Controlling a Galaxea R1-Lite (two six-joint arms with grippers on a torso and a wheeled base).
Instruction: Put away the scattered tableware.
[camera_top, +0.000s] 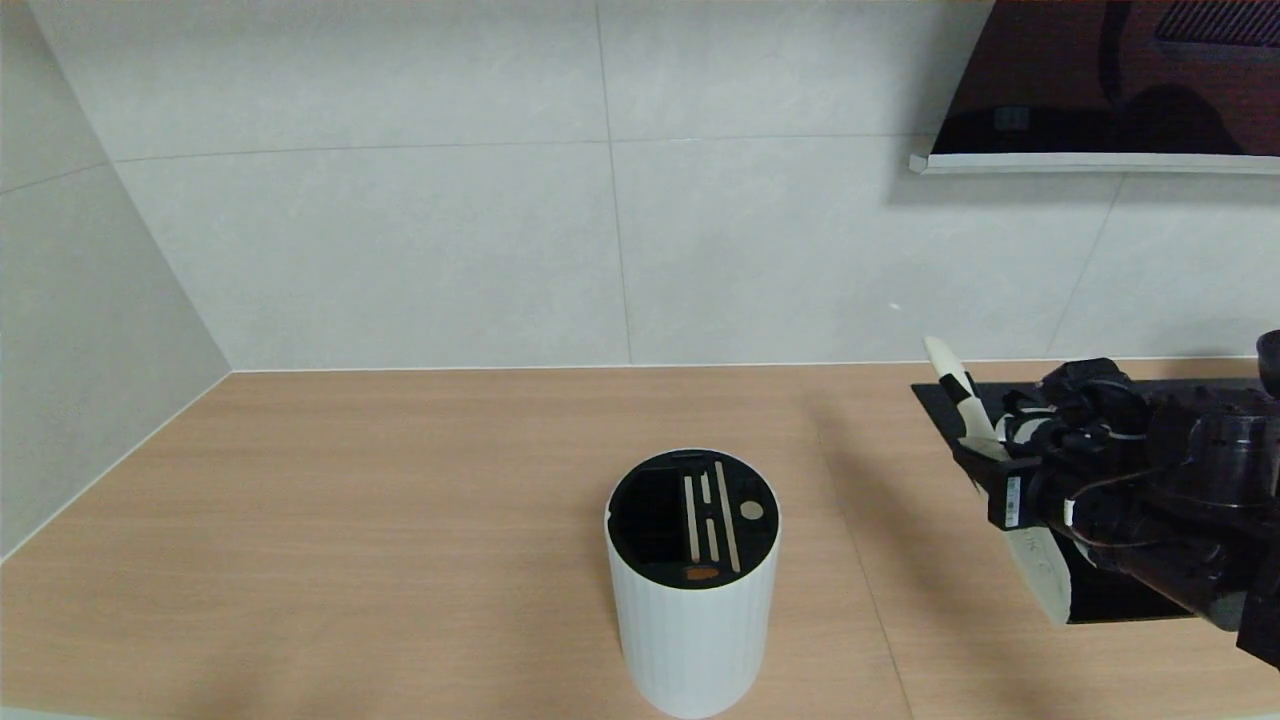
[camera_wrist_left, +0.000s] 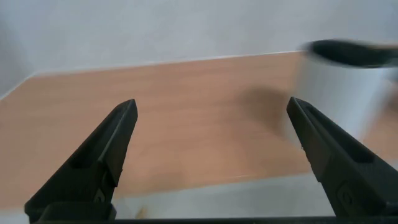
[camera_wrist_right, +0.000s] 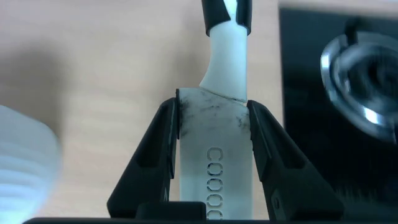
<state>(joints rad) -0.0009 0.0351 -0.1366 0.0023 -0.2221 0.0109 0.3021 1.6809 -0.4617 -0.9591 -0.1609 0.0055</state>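
wood countertop (camera_top: 400, 520), knife (camera_wrist_right: 214, 155) between right fingers (camera_wrist_right: 155, 158)

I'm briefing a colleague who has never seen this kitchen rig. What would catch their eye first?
First, the white cylindrical holder with its slotted black top, standing alone at the front middle of the wooden counter. Then, at the counter's right by the edge of the black cooktop, the right gripper, shut on the blade of a white knife with a black-banded handle.
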